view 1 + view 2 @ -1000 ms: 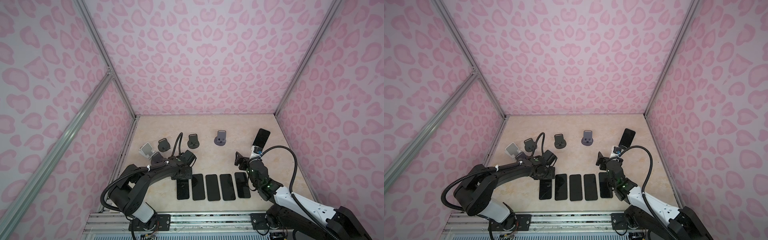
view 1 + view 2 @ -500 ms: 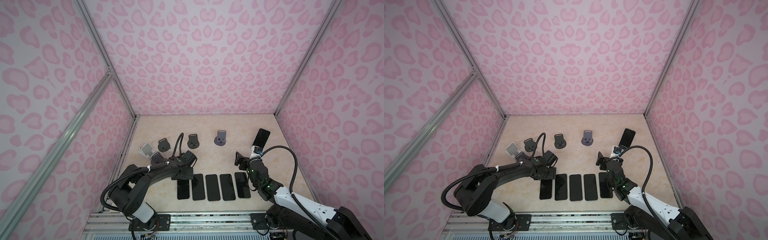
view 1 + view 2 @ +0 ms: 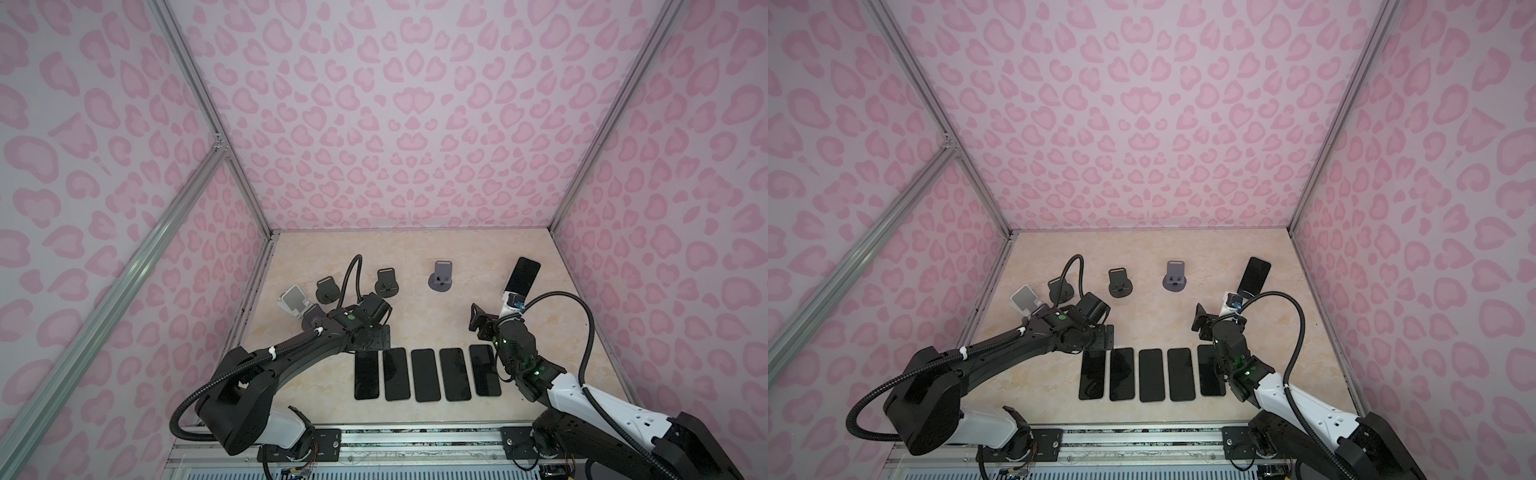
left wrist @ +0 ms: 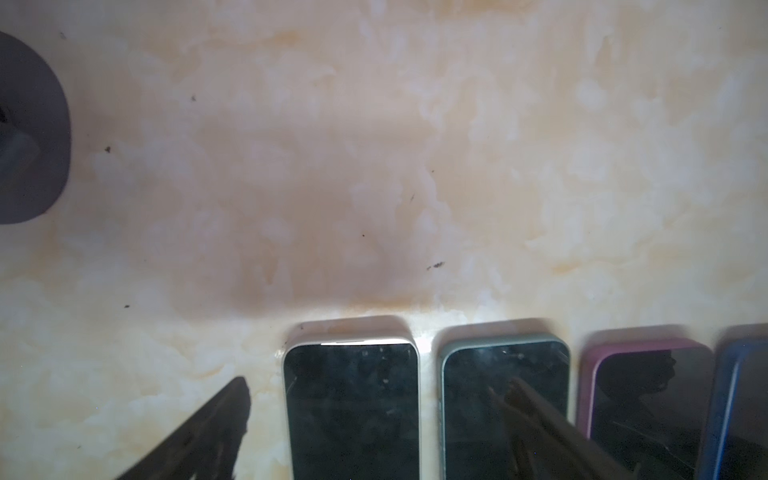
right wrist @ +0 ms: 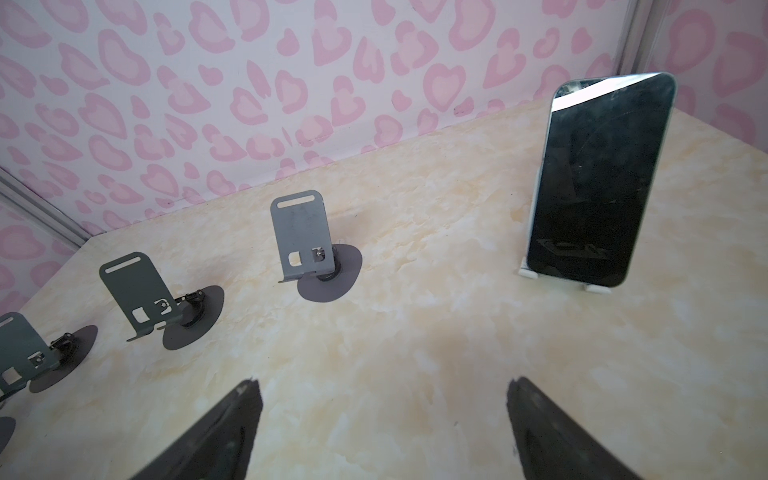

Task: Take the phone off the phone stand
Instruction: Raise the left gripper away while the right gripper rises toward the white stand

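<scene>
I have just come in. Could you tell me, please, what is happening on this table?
Two robot arms are taking phones off their stands. At the near side of the table, five phones lie flat in a row. The left gripper is open above the leftmost phone, its fingers apart and gripping nothing. One last phone leans on the white stand at the far right; the open right gripper faces it without touching. Along the back stand empty stands.
</scene>
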`<state>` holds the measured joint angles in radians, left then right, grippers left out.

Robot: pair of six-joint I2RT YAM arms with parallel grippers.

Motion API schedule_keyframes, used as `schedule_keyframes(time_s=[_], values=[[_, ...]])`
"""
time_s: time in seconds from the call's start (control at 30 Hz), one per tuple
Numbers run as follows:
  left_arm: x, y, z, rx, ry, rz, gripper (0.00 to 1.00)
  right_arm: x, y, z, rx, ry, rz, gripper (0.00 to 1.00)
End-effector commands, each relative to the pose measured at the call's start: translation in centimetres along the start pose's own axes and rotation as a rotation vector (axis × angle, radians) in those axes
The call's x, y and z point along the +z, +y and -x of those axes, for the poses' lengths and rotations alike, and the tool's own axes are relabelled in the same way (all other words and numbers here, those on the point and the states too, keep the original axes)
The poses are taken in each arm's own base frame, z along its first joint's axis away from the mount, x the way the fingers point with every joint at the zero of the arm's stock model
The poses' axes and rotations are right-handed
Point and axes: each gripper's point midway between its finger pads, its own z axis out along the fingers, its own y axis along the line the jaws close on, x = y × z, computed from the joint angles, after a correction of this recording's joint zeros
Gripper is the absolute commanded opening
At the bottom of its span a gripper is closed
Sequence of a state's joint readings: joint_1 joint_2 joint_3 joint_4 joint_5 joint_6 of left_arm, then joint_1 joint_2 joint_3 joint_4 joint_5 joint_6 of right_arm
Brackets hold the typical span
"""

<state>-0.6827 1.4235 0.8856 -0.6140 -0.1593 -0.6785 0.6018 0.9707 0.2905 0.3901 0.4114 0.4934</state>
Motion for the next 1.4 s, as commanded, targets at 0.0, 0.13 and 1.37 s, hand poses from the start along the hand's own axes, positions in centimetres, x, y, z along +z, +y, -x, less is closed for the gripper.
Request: schedule_keyframes(time_s=[0.0, 0.13, 1.37], values=[[-1.2, 0.6, 0.3, 0.014, -0.012, 0.028, 0.97, 0.1, -0.2, 0.0, -0.006, 0.001, -0.01, 0.94], [-4.8, 0.3, 2.8, 0.027, -0.103, 0.007, 0.97, -0.2, -0.6, 0.2, -0.014, -0.012, -0.028, 0.94], [-18.6, -5.0, 11.7, 0.038, -0.589, -0.407, 0.97, 6.5, -9.6, 3.5, 0.098, 0.416, -0.284, 0.0]])
